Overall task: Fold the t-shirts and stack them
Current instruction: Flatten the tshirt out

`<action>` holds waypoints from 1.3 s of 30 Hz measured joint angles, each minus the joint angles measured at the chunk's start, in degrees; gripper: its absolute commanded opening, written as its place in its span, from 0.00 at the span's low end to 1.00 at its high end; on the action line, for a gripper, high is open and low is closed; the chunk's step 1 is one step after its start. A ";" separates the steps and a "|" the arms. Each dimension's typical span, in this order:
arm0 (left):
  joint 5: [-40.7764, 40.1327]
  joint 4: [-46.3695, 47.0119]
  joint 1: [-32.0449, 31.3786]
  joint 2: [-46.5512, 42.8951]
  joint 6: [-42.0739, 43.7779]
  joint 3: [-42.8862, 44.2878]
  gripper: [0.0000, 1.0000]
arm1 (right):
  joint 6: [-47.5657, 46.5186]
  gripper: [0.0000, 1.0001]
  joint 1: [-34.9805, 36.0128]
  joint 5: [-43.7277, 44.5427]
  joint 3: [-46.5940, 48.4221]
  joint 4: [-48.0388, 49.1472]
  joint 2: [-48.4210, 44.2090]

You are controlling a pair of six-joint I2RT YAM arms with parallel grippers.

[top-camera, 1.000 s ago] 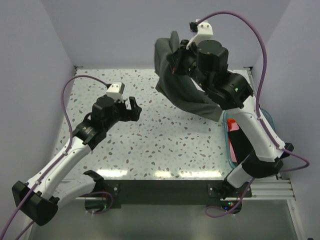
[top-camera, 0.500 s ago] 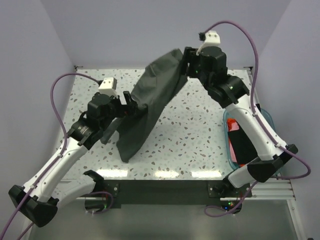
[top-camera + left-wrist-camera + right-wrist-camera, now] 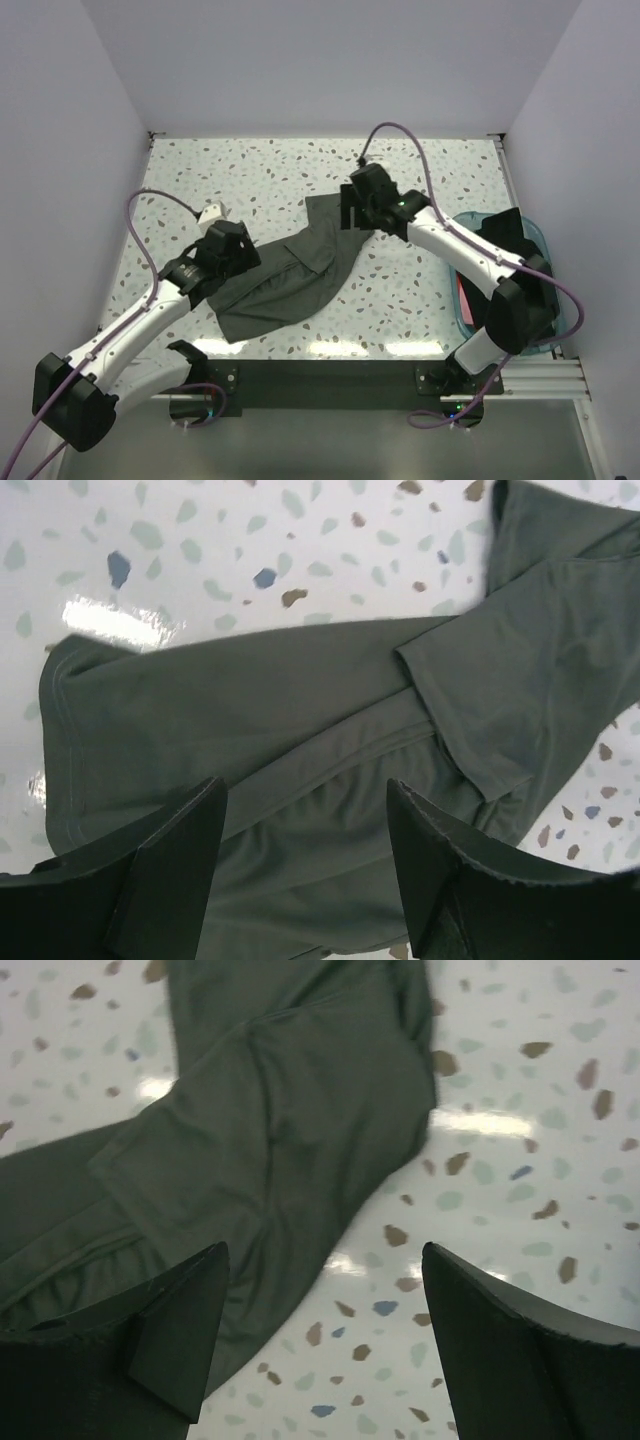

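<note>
A dark grey-green t-shirt [image 3: 290,275] lies crumpled on the speckled table, running from the middle toward the front left. My left gripper [image 3: 247,260] hovers low over its left part. In the left wrist view the fingers [image 3: 170,865] stand apart above wrinkled cloth [image 3: 300,710], gripping nothing. My right gripper [image 3: 347,213] is at the shirt's far right end. The right wrist view shows it open [image 3: 325,1295] over the shirt's edge [image 3: 280,1110] and bare table. A black t-shirt [image 3: 497,238] and a red-orange t-shirt [image 3: 463,296] lie in the tub.
A translucent teal tub [image 3: 538,240] sits at the table's right edge, partly under the right arm. Purple cables loop over both arms. White walls close in the table on the left, back and right.
The right gripper opened and let go of the grey-green shirt, which fell from hanging in the air to lying on the table. Both arms came down low over it.
</note>
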 measured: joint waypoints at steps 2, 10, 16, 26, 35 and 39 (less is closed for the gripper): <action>-0.92 -1.36 0.00 0.00 -3.58 -2.25 0.65 | -0.20 0.80 5.44 0.04 1.05 0.87 1.49; -4.72 -5.22 0.37 1.81 -14.34 -7.48 0.61 | -2.60 0.73 19.26 -0.50 11.34 5.97 21.14; -5.18 -4.35 4.59 3.96 -16.33 -8.02 0.61 | -2.78 0.67 19.34 -1.49 23.54 5.68 35.36; -5.09 -3.74 9.49 2.73 -16.11 -9.01 0.62 | -1.01 0.47 19.10 0.37 30.73 5.07 41.42; -4.50 -3.32 10.16 2.97 -15.89 -9.01 0.65 | 0.37 0.35 19.10 1.88 30.45 4.17 42.49; -3.54 -2.14 10.19 3.39 -15.06 -9.03 0.65 | 0.76 0.09 19.10 2.40 30.45 3.72 42.49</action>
